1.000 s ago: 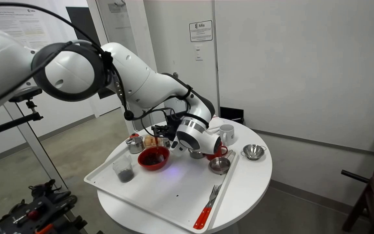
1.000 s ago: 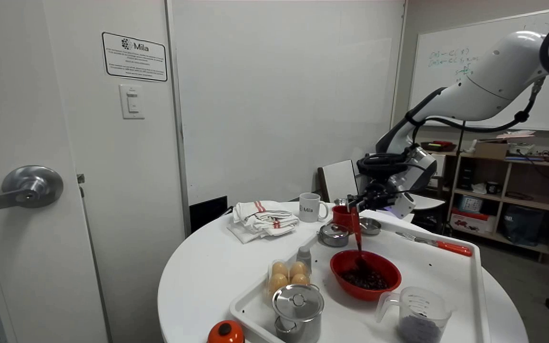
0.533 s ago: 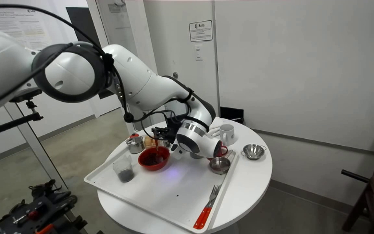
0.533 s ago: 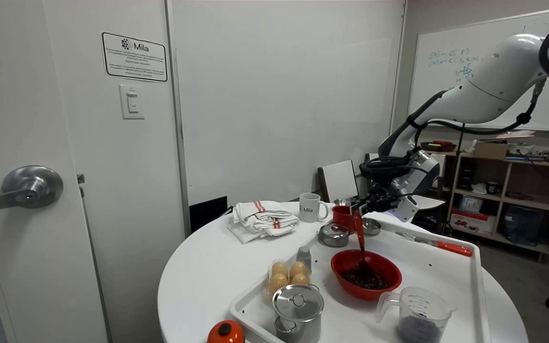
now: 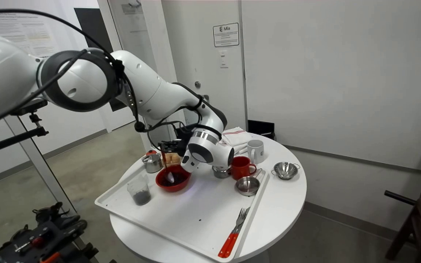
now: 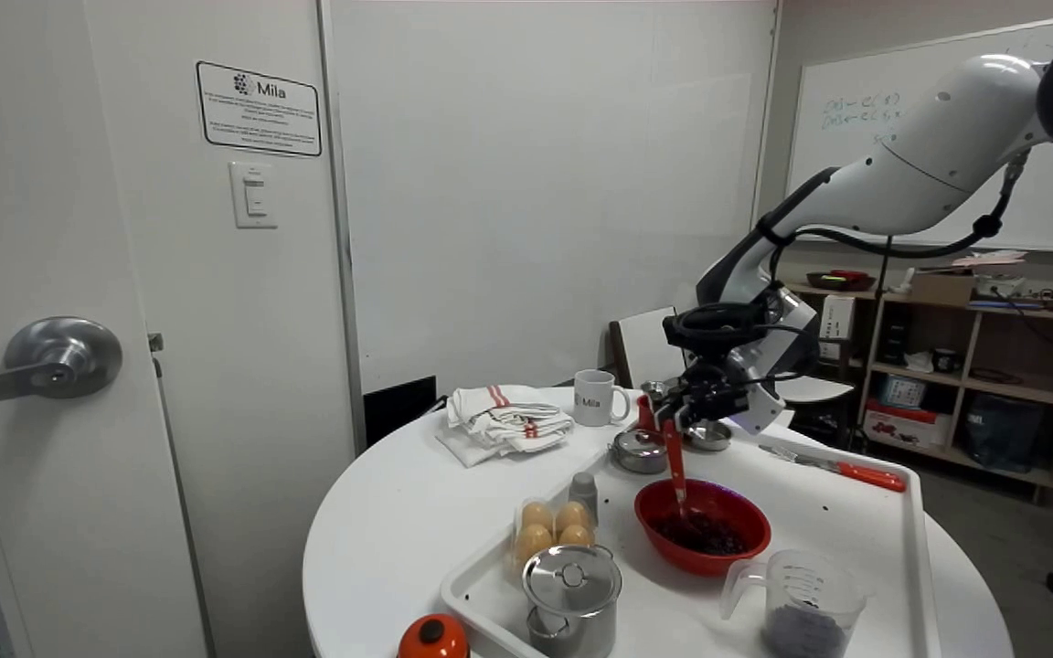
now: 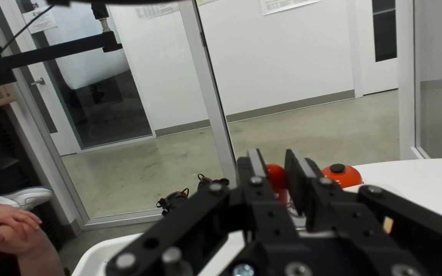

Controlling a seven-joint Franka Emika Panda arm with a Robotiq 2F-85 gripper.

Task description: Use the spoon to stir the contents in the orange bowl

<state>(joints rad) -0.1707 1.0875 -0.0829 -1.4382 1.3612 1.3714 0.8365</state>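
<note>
In the wrist view, the gripper pinches the spoon up high, likely the best spot. In an exterior view, it leans into the orange bowl. In an exterior view, its head seems hard and light, maybe slippery.

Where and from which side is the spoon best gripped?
I'd grip the spoon high on its reddish handle, coming in level from the side away from the lidded steel pot, jaws across its slim width, as the gripper has it. The handle stands steeply out of the red-orange bowl, so the jaws should clear it, while the metal head is down inside.
</note>
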